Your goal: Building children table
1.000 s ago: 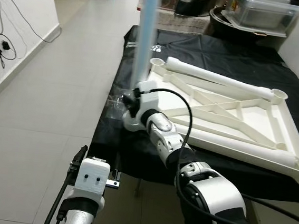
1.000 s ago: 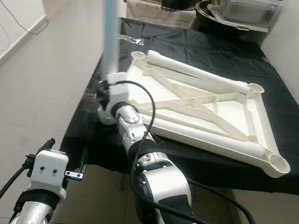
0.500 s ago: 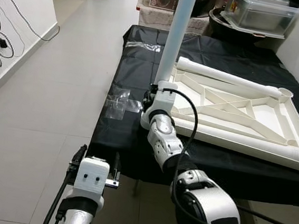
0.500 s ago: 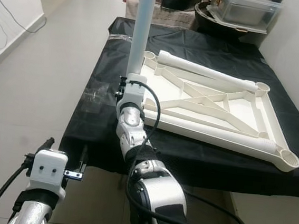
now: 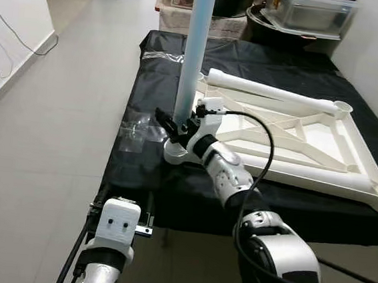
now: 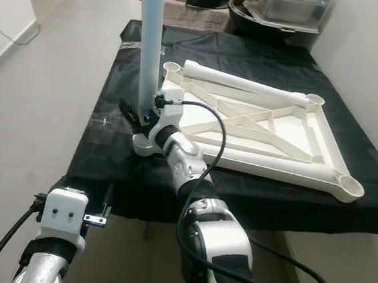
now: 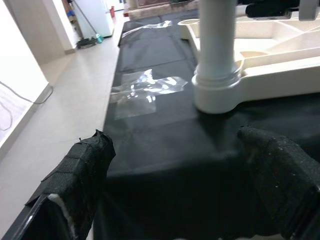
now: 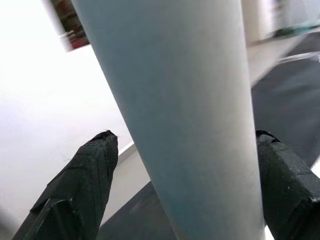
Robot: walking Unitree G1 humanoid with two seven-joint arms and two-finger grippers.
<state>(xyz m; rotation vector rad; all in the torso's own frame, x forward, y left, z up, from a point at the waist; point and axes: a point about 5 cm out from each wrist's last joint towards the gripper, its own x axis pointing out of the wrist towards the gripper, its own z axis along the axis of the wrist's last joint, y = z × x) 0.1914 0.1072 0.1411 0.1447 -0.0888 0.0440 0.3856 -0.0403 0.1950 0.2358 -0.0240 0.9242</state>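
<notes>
Where half a second back the leg (image 5: 194,48) leaned, it now stands upright in the tabletop's (image 5: 290,134) near-left corner socket, centre-left of frame; my right gripper (image 5: 177,124) is open round it; left gripper (image 7: 170,185) hangs apart; I judge seating nearly done.

A tall pale-blue plastic table leg (image 5: 193,55) stood upright in the near-left corner socket of the white upturned plastic tabletop frame (image 5: 289,141), blocking that corner, with the right gripper (image 5: 174,125) at its base. The black cloth-covered table (image 5: 158,78) lay bare left of the leg, save for a crumpled clear plastic wrapper (image 5: 136,128). The tiled floor (image 5: 51,115) on the left stood open.
</notes>
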